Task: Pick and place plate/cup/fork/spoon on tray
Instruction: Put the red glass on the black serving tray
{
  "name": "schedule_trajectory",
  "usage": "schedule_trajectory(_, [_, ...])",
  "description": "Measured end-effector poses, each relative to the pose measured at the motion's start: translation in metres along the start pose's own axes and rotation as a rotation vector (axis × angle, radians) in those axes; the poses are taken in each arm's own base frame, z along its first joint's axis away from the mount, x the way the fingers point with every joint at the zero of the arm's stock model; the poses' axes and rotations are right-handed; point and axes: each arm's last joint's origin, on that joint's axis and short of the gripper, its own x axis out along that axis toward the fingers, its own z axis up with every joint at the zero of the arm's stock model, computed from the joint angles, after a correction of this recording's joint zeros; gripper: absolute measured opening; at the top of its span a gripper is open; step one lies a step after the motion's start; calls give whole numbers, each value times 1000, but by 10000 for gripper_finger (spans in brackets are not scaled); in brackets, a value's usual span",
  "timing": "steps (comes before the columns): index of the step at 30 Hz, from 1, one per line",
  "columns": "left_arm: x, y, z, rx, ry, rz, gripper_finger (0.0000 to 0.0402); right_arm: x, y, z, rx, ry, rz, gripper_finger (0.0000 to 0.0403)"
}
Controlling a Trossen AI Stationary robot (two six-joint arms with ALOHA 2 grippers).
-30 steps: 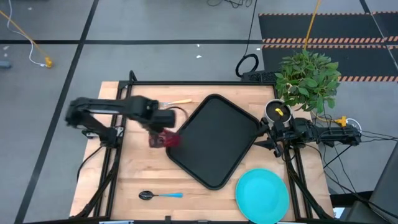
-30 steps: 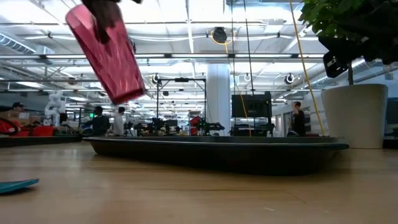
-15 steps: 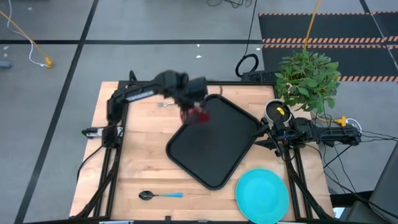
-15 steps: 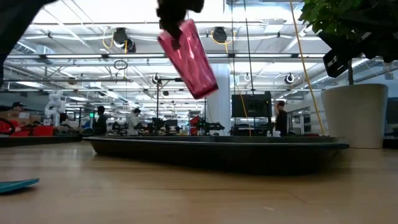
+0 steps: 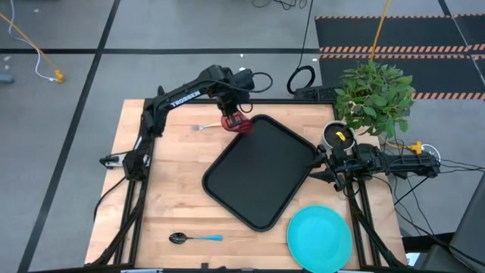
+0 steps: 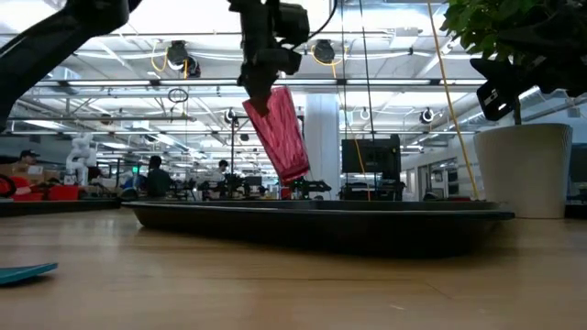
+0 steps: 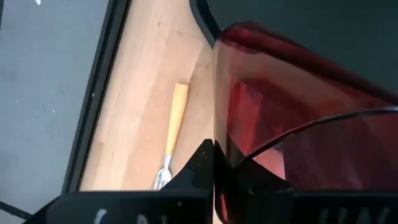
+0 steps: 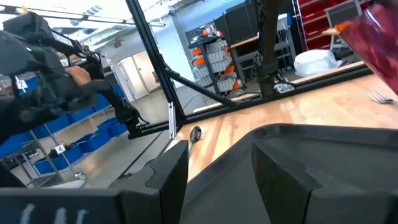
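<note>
My left gripper [image 5: 232, 112] is shut on the dark red cup [image 5: 234, 122], above the far left rim of the black tray [image 5: 261, 171]. In the low view the cup [image 6: 281, 133] hangs tilted, clear of the tray [image 6: 321, 216]. The fork [image 5: 200, 127] lies on the table to the cup's left and also shows in the left wrist view [image 7: 173, 137]. The spoon [image 5: 195, 238] lies near the front edge. The turquoise plate [image 5: 319, 238] lies at the front right. My right gripper [image 5: 318, 162] waits open at the tray's right corner. My left gripper holds the cup by its wall at the rim [image 7: 216, 163]. One finger [image 7: 200, 167] is outside the wall, and the other shows dark through the red wall, inside. The fingers come from above, pointing down. The cup hangs below them, tilted, bottom lowest, clear of tray and table.
A white pot with a green plant [image 5: 373, 98] stands at the table's far right, behind my right arm. Bare wood lies to the left of the tray and between tray and spoon. The table's frame rails run along both sides.
My left gripper has carried the cup from the tray's left side toward the table's far edge and right, then down toward the tray's far left rim. The cup has stayed tilted and lifted clear, and hangs lower now.
</note>
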Motion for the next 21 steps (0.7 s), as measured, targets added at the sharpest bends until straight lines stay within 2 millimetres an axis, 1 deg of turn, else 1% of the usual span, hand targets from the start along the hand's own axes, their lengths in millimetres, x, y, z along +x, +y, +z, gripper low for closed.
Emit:
schedule_trajectory(2, [-8,-10,-2,7,-23,-47,8,0,-1,-2,6,24,-10,169])
schedule_trajectory(5, [-30,-34,-10,53,-72,-113,8,0,-1,-3,17,33,-14,169])
schedule_trajectory(7, [-40,-50,-15,78,-93,-142,8,1,-2,-4,37,38,-16,169])
schedule_trajectory(11, [-48,-84,-28,158,-78,-183,8,1,-1,-5,92,51,-12,169])
schedule_trajectory(13, [-47,-98,-37,178,-49,-199,8,1,0,-5,109,63,11,169])
schedule_trajectory(15, [-42,-108,-46,180,-3,-204,8,2,0,-6,129,69,18,169])
schedule_trajectory(18, [-28,-116,-58,174,80,-188,8,2,1,-6,150,75,26,169])
schedule_trajectory(21, [-18,-122,-72,155,145,-179,8,2,2,-6,156,75,36,169])
